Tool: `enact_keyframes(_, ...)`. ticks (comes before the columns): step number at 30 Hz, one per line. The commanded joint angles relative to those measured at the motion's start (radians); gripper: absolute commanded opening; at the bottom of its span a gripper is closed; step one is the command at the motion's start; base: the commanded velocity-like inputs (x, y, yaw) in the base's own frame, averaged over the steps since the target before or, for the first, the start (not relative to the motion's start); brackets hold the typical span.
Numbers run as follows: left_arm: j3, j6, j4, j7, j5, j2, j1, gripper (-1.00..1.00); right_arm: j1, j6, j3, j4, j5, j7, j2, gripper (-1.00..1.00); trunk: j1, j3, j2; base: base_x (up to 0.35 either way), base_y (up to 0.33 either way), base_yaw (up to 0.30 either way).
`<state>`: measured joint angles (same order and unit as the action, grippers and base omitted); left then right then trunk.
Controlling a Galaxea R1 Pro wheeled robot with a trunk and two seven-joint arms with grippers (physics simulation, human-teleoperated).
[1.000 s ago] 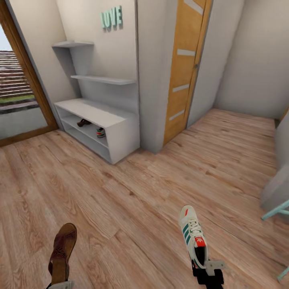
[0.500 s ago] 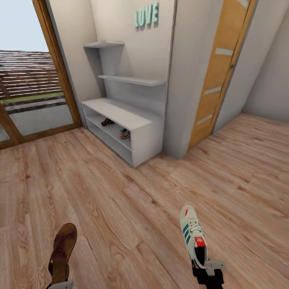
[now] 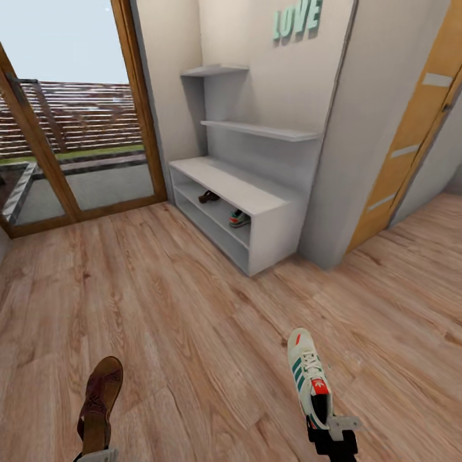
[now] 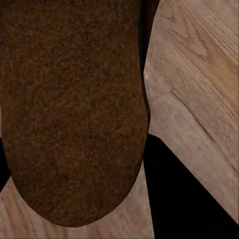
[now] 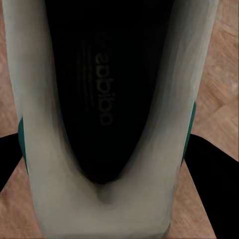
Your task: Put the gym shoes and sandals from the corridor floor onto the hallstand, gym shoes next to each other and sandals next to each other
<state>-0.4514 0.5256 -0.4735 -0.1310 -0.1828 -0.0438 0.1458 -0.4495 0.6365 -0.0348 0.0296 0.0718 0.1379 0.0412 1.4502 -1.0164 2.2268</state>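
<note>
At the far left of the head view a glass door with a wooden frame (image 3: pixel 138 102) looks out on a slatted fence. Near the lower left edge, the left gripper (image 3: pixel 96 455) carries a brown sandal (image 3: pixel 99 404) by its heel, toe pointing away from the robot, above the wood-plank corridor floor (image 3: pixel 192 333). Its jaws are closed on the sandal's heel end; in the left wrist view the sandal's dark brown sole (image 4: pixel 74 109) fills most of the frame with floor planks beside it.

Farther back, toward the middle, the white hallstand (image 3: pixel 244 192) stands against the wall, its low bench part open to the front with two shelf levels. On its upper inner shelf lie a second sandal (image 3: pixel 208 196) and, near it to the right, a second gym shoe (image 3: pixel 239 219); the two are apart. Two floating shelves hang above, and teal letters reading LOVE (image 3: pixel 296 20) sit high on the wall.

At the lower right, the right gripper (image 3: pixel 332 439) holds a cream-white gym shoe (image 3: pixel 308 378) with green stripes and a red tongue patch, toe forward. Its jaws grip the heel; the right wrist view looks into the shoe's dark insole (image 5: pixel 102 99). At the right edge stands an orange-brown door (image 3: pixel 410 135).
</note>
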Motion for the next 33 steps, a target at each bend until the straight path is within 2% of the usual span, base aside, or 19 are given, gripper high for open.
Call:
enact_keyframes(1,-0.009,0.004,0.001,-0.006,-0.012,0.001,0.001,-1.00,0.000,0.002,-0.004,0.000,0.008,0.010,0.000,-1.00,0.000,-0.001,0.000,0.279,0.234,0.279)
enact_keyframes(20,-0.009,0.003,0.001,-0.006,-0.012,0.001,0.001,-1.00,-0.001,0.002,-0.004,0.000,0.008,0.009,0.000,-1.00,0.000,-0.001,0.000,0.280,0.236,0.279)
enact_keyframes(33,-0.009,0.004,0.001,-0.006,-0.012,0.001,0.001,-1.00,0.000,0.002,-0.004,0.000,0.008,0.009,0.000,-1.00,0.000,-0.001,0.000,0.300,0.176,0.279)
